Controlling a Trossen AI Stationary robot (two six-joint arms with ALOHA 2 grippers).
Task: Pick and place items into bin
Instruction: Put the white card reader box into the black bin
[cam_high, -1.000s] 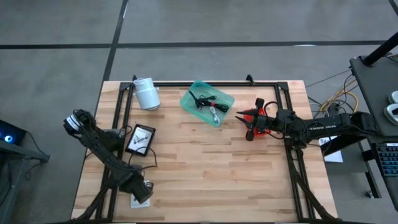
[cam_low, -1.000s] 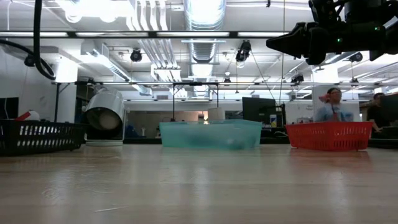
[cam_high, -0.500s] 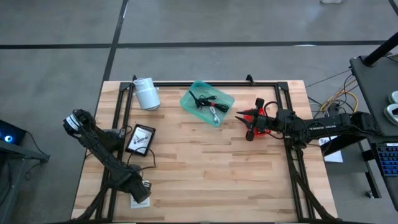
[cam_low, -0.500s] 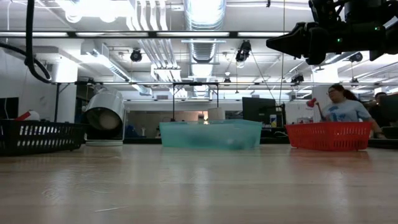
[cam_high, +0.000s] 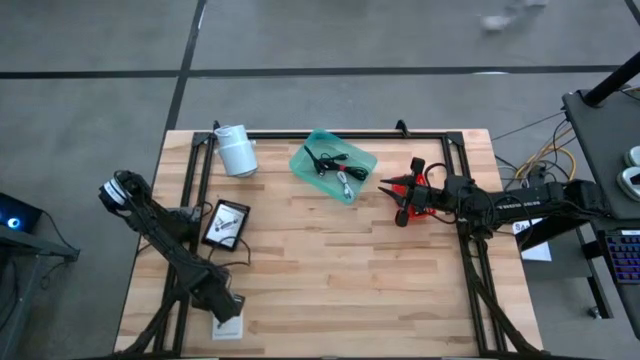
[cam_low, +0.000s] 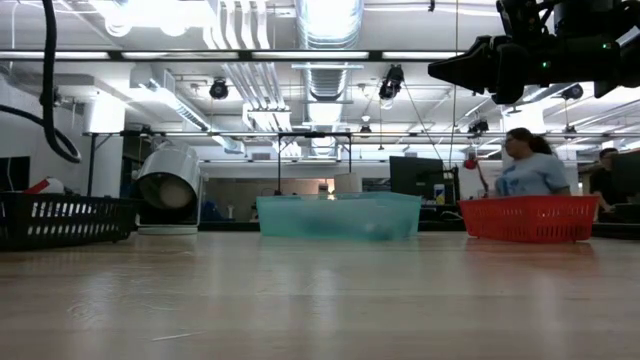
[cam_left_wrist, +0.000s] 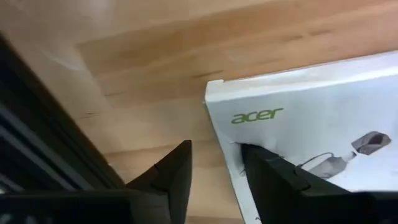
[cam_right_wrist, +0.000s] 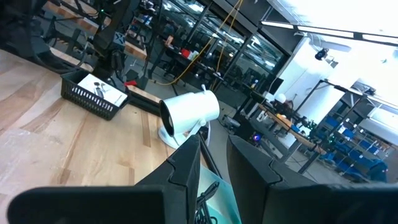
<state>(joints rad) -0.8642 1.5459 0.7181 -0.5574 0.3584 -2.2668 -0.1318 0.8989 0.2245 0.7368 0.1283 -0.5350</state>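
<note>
The teal bin (cam_high: 300, 155) stands at the table's far middle and also shows in the low view (cam_low: 338, 215). In it lie a thin black cable (cam_high: 325, 160) and a silvery plug (cam_high: 345, 182). A white printed packet (cam_high: 228, 326) lies flat on the wood at the near left. My left gripper (cam_high: 220, 305) points down at it, open by a narrow gap (cam_left_wrist: 216, 171). The packet's edge (cam_left_wrist: 217, 124) runs between the two fingers. My right gripper (cam_high: 390, 190) hangs slightly open and empty high over the red basket (cam_high: 420, 205). My left gripper stands from above over the white packet's edge near a corner (cam_left_wrist: 211, 99), one finger (cam_left_wrist: 267, 180) over the packet and the other (cam_left_wrist: 177, 180) over bare wood. I cannot tell whether either finger touches it. The packet lies flat on the table.
A white cylinder (cam_high: 237, 150) stands on a small base at the far left. A black slotted basket (cam_high: 225, 225) with a card in it sits left of the middle. The red basket (cam_low: 530, 218) stands at the right. The arms' black frame rails run along both sides. A person (cam_low: 528, 170) moves in the room behind.
My left arm has shifted a little at the near left, its cable loop swinging toward the table's left edge; its gripper stays over the white packet. A person has walked about in the room behind.
</note>
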